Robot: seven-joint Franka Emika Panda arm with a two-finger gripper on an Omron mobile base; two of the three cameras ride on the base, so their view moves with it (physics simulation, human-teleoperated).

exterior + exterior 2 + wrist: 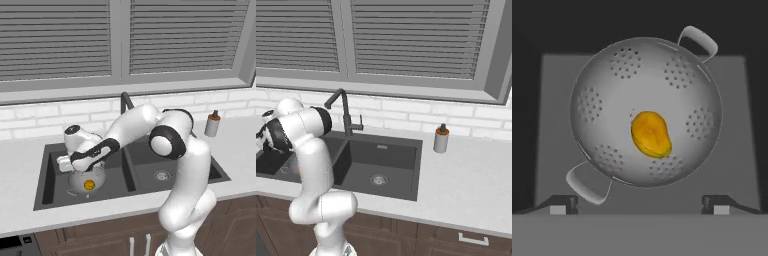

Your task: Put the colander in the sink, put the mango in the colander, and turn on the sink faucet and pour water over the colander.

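The silver perforated colander (607, 85) sits on the floor of the dark sink's (52, 172) left basin, its two loop handles sticking out. The orange-yellow mango (651, 134) lies inside it, a little off centre. From the left base view the colander (79, 183) with the mango (89, 185) shows just under my hand. My gripper (639, 204) hangs straight above the colander, open, with nothing between its fingertips (562, 205), and apart from the fruit. The dark gooseneck sink faucet (345, 112) stands behind the divider; no water shows.
A small beige soap bottle (441, 138) stands on the counter right of the sink. The right basin (378, 170) holds only its steel drain. A white brick wall and a shuttered window rise behind the sink, and light counter lies on both sides.
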